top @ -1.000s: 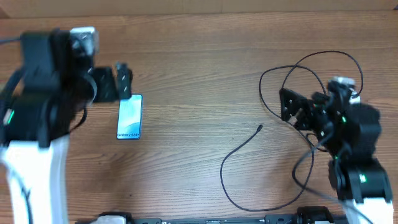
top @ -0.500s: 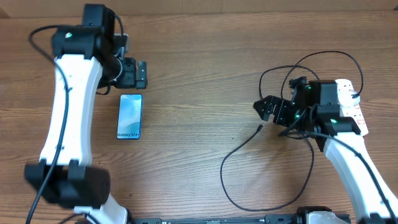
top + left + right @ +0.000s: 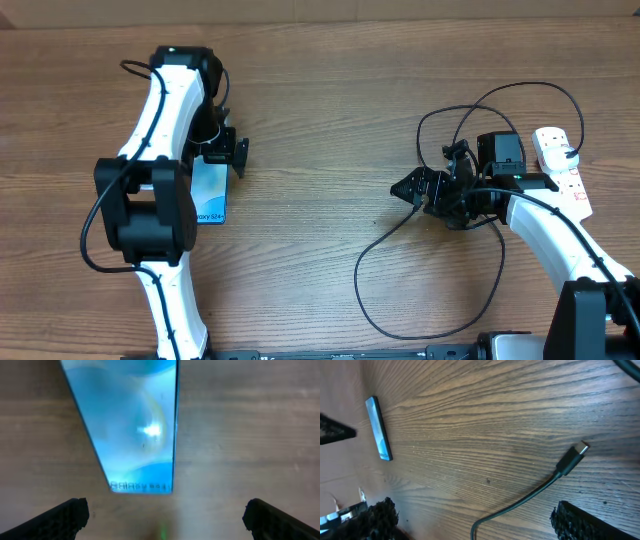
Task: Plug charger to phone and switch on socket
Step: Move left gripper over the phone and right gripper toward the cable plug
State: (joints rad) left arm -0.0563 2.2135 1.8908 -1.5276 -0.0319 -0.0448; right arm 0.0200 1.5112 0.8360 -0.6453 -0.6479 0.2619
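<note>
Wooden counter: the socket sits by its right edge, the phone left of centre, lengthwise front to back, under the wide-open, empty left hand. The charger tip lies just ahead of the right hand, which is nearer, equally spread, holding nothing

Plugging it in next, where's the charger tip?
Right wrist view: the charger tip lies right of centre on the table, just ahead of the open right gripper.

Overhead, partly hidden under left arm: phone. In left wrist view, cut off at top edge, lettering blurred. Too small to tell: socket switch setting.
</note>
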